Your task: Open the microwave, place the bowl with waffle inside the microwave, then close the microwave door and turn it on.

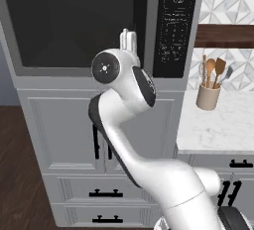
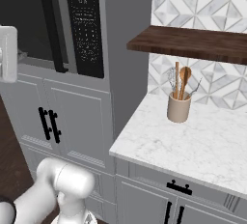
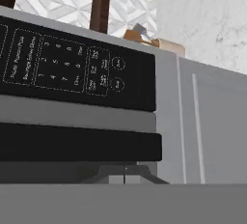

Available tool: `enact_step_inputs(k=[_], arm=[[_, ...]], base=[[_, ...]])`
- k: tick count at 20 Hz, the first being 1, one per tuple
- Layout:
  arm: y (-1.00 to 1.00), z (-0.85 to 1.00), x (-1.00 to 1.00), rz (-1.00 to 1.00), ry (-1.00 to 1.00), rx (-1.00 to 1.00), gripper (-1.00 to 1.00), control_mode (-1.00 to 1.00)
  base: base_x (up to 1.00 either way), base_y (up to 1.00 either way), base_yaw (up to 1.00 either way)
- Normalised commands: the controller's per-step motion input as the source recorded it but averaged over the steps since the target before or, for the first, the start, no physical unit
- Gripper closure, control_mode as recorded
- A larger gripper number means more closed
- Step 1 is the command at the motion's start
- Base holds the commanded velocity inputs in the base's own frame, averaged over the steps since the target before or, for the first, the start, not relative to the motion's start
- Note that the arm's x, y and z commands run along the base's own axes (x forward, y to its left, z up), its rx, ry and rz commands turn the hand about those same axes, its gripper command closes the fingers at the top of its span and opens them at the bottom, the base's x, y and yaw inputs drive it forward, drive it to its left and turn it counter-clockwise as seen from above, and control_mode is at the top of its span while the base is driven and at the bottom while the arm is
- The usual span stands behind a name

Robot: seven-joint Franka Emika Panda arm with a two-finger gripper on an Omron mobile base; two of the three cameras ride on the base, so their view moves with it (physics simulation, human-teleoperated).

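The microwave (image 1: 74,26) is built into the grey cabinet column. The microwave door (image 1: 69,23) is closed, its dark glass flush with the frame. A black vertical handle strip (image 1: 141,21) runs beside the black button panel (image 1: 176,26). My gripper (image 1: 128,34) is held up right in front of that handle, pointing at the door. In the hand view its fingertips (image 3: 124,175) are pressed together with nothing between them, just below the handle strip (image 3: 77,143) and the button panel (image 3: 72,68). The bowl with waffle is out of view.
A beige utensil cup (image 2: 179,106) with wooden spoons stands on the marble counter (image 2: 193,146) to the right of the microwave. A dark wooden shelf (image 2: 193,42) hangs above it. Grey cabinet doors with black handles (image 1: 101,147) sit below the microwave.
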Motion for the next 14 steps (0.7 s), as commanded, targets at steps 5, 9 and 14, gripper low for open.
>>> enact_step_inputs(k=[5, 9, 14], arm=[[-0.39, 0.2, -1.0, -0.12, -0.2, 0.02, 1.0, -1.0], [-0.41, 0.33, -0.97, -0.05, -0.07, 0.13, 1.0, -1.0], [-0.62, 0.12, -0.54, 0.02, 0.0, 0.21, 1.0, -1.0]], base=[[0.0, 0.0, 0.0], [0.0, 0.0, 0.0], [0.0, 0.0, 0.0]])
